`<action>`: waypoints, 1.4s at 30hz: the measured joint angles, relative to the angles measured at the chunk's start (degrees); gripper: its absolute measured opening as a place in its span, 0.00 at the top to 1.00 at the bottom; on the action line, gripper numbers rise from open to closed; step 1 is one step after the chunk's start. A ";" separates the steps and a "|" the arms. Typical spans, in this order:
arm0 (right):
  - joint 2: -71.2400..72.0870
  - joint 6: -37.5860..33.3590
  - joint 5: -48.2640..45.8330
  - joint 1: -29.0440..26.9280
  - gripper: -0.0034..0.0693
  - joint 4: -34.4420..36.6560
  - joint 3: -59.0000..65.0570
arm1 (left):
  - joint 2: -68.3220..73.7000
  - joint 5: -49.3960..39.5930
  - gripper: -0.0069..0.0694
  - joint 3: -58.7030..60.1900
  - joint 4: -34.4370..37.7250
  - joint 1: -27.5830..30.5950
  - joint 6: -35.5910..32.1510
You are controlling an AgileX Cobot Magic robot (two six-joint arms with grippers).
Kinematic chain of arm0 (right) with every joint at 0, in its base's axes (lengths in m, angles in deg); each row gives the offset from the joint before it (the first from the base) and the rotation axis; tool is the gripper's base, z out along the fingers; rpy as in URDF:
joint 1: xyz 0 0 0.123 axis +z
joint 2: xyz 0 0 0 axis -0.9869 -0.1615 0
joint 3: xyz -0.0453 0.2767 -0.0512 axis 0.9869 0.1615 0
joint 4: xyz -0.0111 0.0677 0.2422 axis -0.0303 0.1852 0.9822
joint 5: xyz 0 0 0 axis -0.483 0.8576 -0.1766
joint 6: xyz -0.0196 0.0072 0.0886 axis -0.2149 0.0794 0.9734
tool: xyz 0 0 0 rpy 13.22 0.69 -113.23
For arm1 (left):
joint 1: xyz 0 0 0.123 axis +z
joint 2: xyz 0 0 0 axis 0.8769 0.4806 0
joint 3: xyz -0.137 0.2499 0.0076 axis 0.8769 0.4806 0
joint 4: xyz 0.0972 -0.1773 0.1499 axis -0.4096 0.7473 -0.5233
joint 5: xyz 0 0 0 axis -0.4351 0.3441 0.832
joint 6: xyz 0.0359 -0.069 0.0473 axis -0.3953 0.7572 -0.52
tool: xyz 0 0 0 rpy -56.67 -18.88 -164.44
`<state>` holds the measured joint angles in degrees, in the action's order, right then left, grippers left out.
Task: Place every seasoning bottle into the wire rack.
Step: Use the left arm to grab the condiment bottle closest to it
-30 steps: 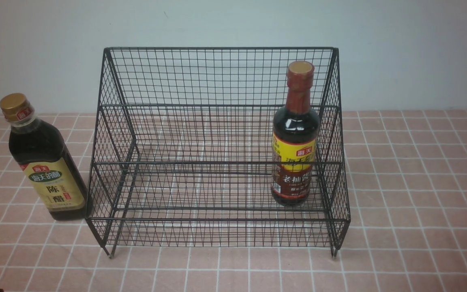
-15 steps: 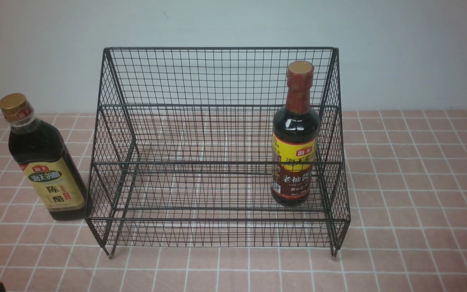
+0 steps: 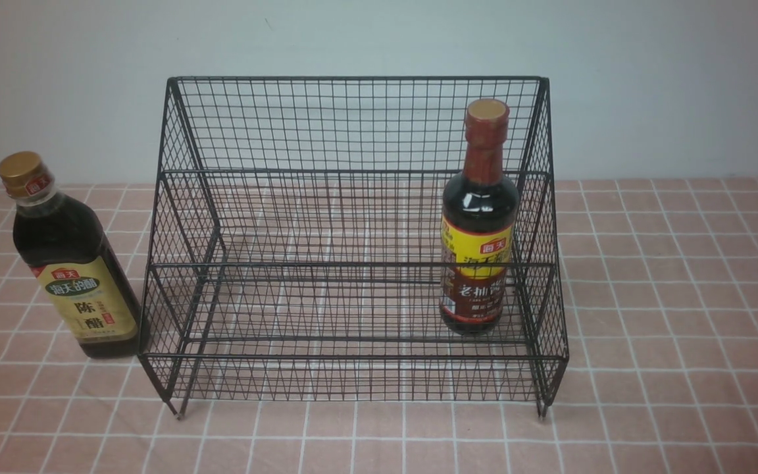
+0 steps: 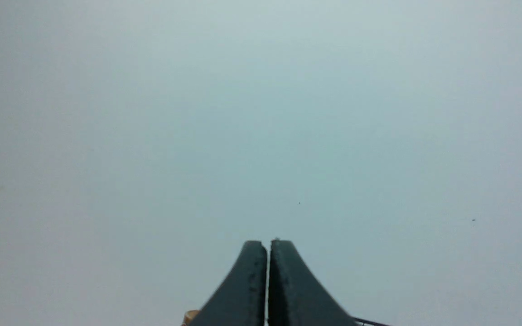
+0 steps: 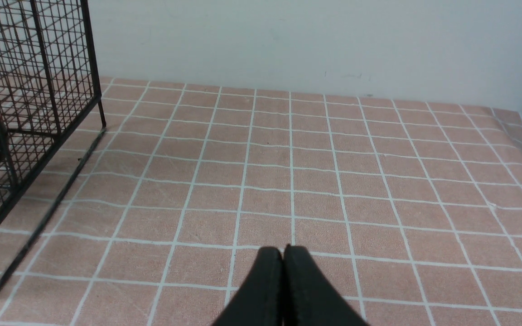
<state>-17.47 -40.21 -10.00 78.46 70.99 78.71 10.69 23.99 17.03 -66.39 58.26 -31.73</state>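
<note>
Count: 2 seasoning bottles, 1 rack, 2 grippers. The large black wire-mesh rack [image 3: 356,78] w/ two stepped tiers sits on a pink tiled tablecloth [image 3: 668,296] in front of a pale wall [image 3: 649,79]. The round dark-liquid bottle [image 3: 480,230] w/ red-brown neck & yellow-red label stands upright inside the rack at its right end; which tier, can't tell. The squarish dark-liquid bottle [image 3: 75,270] w/ gold cap & beige-green label stands upright on the cloth just beside the rack's left side, outside it. Both the left gripper [image 4: 268,246] and the right gripper [image 5: 282,251] are clenched, nothing held.
</note>
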 joint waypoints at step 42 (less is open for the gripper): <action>0.00 0.56 0.00 0.00 0.97 0.00 0.00 | 73.03 14.77 0.08 -30.15 14.14 0.00 -20.32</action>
<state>-17.47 -39.65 -10.00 78.46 70.99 78.71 83.72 38.77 -13.11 -52.25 58.26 -52.05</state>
